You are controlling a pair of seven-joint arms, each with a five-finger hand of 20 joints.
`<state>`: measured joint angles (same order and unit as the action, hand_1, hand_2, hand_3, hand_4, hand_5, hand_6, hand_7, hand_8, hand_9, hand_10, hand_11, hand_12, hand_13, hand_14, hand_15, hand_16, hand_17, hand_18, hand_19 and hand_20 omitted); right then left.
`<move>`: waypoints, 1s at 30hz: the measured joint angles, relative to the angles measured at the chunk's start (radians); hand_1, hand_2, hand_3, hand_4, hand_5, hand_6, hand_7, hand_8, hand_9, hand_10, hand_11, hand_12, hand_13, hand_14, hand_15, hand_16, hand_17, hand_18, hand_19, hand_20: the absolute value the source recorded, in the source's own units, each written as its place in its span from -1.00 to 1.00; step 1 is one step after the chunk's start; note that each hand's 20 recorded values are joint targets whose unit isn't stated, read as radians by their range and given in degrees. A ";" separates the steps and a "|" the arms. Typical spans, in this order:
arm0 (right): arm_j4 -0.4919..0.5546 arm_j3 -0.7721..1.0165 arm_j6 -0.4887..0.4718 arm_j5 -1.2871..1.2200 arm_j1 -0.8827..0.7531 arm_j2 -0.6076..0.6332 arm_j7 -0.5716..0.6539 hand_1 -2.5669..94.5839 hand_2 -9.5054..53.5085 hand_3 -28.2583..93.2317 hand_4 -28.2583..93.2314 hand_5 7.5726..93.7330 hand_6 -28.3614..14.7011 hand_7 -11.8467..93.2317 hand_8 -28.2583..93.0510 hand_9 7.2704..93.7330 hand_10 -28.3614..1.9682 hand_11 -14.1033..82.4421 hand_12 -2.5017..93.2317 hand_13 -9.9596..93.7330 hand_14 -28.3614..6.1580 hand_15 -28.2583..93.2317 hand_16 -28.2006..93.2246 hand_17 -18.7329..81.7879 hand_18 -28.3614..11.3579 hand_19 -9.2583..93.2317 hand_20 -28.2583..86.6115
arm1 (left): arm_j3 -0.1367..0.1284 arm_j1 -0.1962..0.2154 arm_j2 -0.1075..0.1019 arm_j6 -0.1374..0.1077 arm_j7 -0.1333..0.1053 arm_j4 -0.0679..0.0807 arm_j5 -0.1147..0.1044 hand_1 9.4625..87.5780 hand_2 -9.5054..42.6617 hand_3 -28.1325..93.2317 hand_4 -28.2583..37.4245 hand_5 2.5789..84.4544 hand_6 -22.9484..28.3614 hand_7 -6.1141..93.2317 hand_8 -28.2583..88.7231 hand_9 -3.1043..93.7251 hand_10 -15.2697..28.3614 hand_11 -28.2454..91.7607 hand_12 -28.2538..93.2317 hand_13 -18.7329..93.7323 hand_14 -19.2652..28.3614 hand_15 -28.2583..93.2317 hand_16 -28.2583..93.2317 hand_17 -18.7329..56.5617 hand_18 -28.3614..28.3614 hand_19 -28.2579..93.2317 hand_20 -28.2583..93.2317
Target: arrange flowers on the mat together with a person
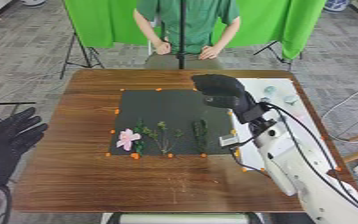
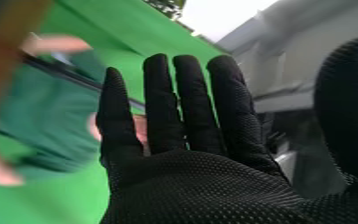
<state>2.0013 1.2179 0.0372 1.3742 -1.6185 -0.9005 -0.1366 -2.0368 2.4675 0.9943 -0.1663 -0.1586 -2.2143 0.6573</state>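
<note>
In the head view my right hand [image 1: 218, 87] is above the upper right part of the dark mat [image 1: 162, 107], apart from the flowers. The right wrist view shows my right hand [image 2: 202, 185] open, its fingers straight and nothing held. My left hand [image 1: 8, 142] is open off the table's left edge. On the mat's lower part lie a pink flower [image 1: 127, 139] with green leaves beside it at the left, a thin branching green stem [image 1: 164, 141] in the middle, and a dark green sprig [image 1: 200, 136] toward the right.
A white board [image 1: 286, 105] along the table's right side holds a few pale bluish items [image 1: 270, 90]. Orange marks [image 1: 135, 155] surround the mat. The small white object [image 1: 228, 140] over its lower right edge is my right wrist's camera. The brown table [image 1: 78, 175] reaches toward me.
</note>
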 measured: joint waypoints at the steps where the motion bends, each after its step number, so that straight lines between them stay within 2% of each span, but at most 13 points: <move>1: 0.016 0.041 -0.003 -0.046 -0.047 -0.005 0.008 -0.57 -0.81 0.82 -0.92 -0.24 0.14 -0.53 -0.68 -0.27 -0.07 -0.49 -0.45 -0.19 -0.02 -0.31 0.00 -0.46 -0.59 -0.14 -0.09 | 0.005 -0.005 0.000 0.002 -0.001 0.000 0.001 -0.51 -0.59 0.58 -0.76 -0.14 0.06 -0.46 -0.66 -0.25 0.31 -0.15 -0.23 -0.16 0.47 -0.01 -0.51 -0.65 0.74 0.17 -0.30; 6: 0.091 0.282 -0.017 -0.227 -0.278 -0.078 0.076 -0.58 -0.81 0.82 -0.92 -0.24 0.14 -0.52 -0.68 -0.26 -0.09 -0.49 -0.45 -0.19 -0.02 -0.32 0.02 -0.47 -0.61 -0.13 -0.09 | 0.020 -0.026 0.006 0.010 -0.005 -0.001 0.003 -0.51 -0.59 0.58 -0.76 -0.14 0.06 -0.46 -0.66 -0.25 0.31 -0.15 -0.23 -0.16 0.47 -0.01 -0.51 -0.65 0.74 0.17 -0.30; 11: 0.126 0.504 -0.006 -0.231 -0.474 -0.177 0.056 -0.57 -0.83 0.83 -0.92 -0.23 0.14 -0.50 -0.68 -0.25 -0.08 -0.48 -0.44 -0.18 -0.01 -0.31 0.03 -0.47 -0.61 -0.11 -0.08 | 0.049 -0.060 0.012 0.013 -0.013 0.005 0.006 -0.51 -0.59 0.58 -0.77 -0.13 0.06 -0.46 -0.66 -0.25 0.31 -0.15 -0.23 -0.16 0.47 -0.01 -0.51 -0.65 0.74 0.17 -0.30; 15: 0.135 0.622 0.028 -0.214 -0.584 -0.215 0.025 -0.57 -0.84 0.83 -0.92 -0.22 -0.01 -0.55 -0.69 -0.25 -0.09 -0.47 -0.45 -0.18 -0.01 -0.29 0.02 -0.47 -0.61 -0.11 -0.08 | 0.070 -0.100 0.012 0.016 -0.013 0.014 0.009 -0.50 -0.59 0.58 -0.76 -0.13 0.06 -0.46 -0.66 -0.25 0.31 -0.15 -0.23 -0.16 0.47 -0.01 -0.51 -0.65 0.74 0.17 -0.30; 21: 0.128 0.618 0.037 -0.210 -0.617 -0.216 0.019 -0.57 -0.84 0.84 -0.92 -0.22 -0.01 -0.55 -0.67 -0.25 -0.10 -0.45 -0.45 -0.17 -0.01 -0.26 0.01 -0.46 -0.62 -0.06 -0.06 | 0.066 -0.096 0.017 0.023 -0.009 0.014 0.009 -0.52 -0.58 0.57 -0.79 -0.13 0.06 -0.46 -0.66 -0.25 0.31 -0.15 -0.23 -0.16 0.48 -0.01 -0.51 -0.65 0.74 0.17 -0.30; 26: 0.122 0.573 0.063 -0.240 -0.601 -0.218 -0.010 -0.56 -0.84 0.85 -0.92 -0.21 0.04 -0.50 -0.69 -0.24 -0.09 -0.42 -0.45 -0.16 0.00 -0.22 -0.01 -0.47 -0.63 -0.03 -0.05 | 0.063 -0.093 0.003 0.024 -0.013 0.021 0.008 -0.52 -0.59 0.58 -0.79 -0.13 0.06 -0.47 -0.66 -0.25 0.32 -0.15 -0.23 -0.16 0.48 -0.01 -0.51 -0.65 0.74 0.17 -0.30; 30: 0.112 0.546 0.082 -0.247 -0.583 -0.228 -0.014 -0.56 -0.84 0.86 -0.93 -0.20 0.05 -0.48 -0.69 -0.22 -0.09 -0.40 -0.46 -0.16 -0.01 -0.19 -0.03 -0.46 -0.63 -0.01 -0.04 | 0.070 -0.095 0.004 0.025 -0.014 0.026 0.008 -0.52 -0.59 0.58 -0.79 -0.13 0.06 -0.47 -0.66 -0.25 0.31 -0.15 -0.23 -0.16 0.48 -0.01 -0.51 -0.65 0.74 0.17 -0.30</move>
<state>2.1135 1.7635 0.1187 1.1272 -2.2013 -1.1289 -0.1502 -1.9669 2.3723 0.9984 -0.1416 -0.1723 -2.1883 0.6655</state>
